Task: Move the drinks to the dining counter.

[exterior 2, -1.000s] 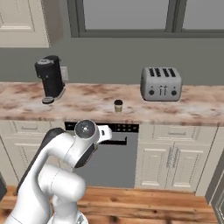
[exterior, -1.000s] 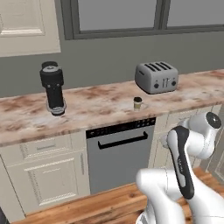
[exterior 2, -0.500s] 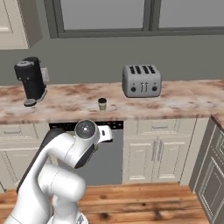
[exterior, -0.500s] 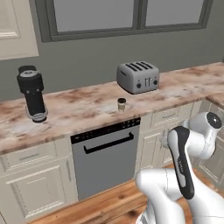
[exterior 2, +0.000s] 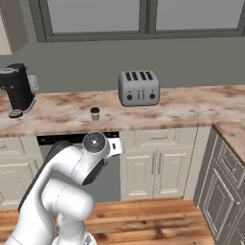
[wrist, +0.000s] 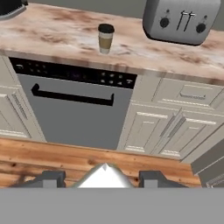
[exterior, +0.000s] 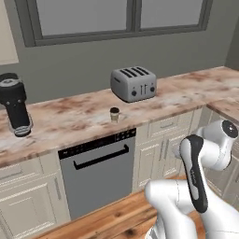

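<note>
In my hand view the gripper (wrist: 103,177) looks down and forward at the cabinet fronts, its two dark fingertips (wrist: 51,178) standing well apart at the bottom of the frame with nothing between them, so I read it as spread wide and empty. It hangs over the wooden floor (wrist: 65,157), well short of the worktop.

Straight ahead of it is the grey dishwasher (wrist: 72,111) with a black bar handle and a dark control strip along its top. To the right of that are cream panelled cabinet doors (wrist: 144,131) and a drawer (wrist: 188,94).

The task's coffee cup (wrist: 105,38), tan-brown with a black lid, stands upright on the veined stone worktop (wrist: 52,30) just above the dishwasher, near the front edge. I see it in the left base view (exterior: 114,114) and the right base view (exterior 2: 95,114) too, alone on a bare stretch of stone.

The grey four-slot toaster (exterior: 134,83) sits behind and to the right of the cup, well apart from it, close to the wall under the window (exterior: 116,18). The black coffee machine (exterior: 15,109) stands at the far left of the worktop, well apart from the cup. At the right, the worktop turns a corner toward me (exterior 2: 232,131).

The arm's white elbow (exterior 2: 95,148) is folded low in front of the dishwasher.
</note>
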You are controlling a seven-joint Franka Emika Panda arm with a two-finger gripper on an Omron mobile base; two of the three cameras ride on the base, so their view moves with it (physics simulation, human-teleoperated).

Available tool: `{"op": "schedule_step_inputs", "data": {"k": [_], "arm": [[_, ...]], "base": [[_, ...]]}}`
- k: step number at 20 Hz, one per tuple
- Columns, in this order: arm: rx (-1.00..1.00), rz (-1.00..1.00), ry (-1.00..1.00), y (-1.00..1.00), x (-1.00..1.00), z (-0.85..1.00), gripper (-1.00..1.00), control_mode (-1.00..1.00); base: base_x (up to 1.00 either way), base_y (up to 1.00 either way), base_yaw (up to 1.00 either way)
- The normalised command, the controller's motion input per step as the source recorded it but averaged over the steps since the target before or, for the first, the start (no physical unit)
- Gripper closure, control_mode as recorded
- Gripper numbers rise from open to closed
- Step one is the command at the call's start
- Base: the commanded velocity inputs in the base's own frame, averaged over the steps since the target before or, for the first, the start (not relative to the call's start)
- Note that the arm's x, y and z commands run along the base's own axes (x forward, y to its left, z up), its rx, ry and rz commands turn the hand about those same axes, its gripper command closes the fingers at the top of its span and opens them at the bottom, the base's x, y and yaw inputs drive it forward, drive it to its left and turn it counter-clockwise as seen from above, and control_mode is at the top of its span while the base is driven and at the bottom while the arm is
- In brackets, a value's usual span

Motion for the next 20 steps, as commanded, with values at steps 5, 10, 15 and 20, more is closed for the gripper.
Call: {"op": "schedule_step_inputs", "data": {"k": [5, 10, 15, 20], "arm": [[0.0, 0.0, 0.0, 0.0, 0.0, 0.0, 1.0, 1.0], [0.0, 0.0, 0.0, 0.0, 0.0, 0.0, 1.0, 1.0], [0.0, 0.0, 0.0, 0.0, 0.0, 0.0, 1.0, 1.0], [0.0, 0.0, 0.0, 0.0, 0.0, 0.0, 1.0, 1.0]], "base": [[0.12, -0.63, -0.01], [0.15, -0.63, -0.02], [0.02, -0.47, -0.02], [0.02, -0.48, -0.02]]}}
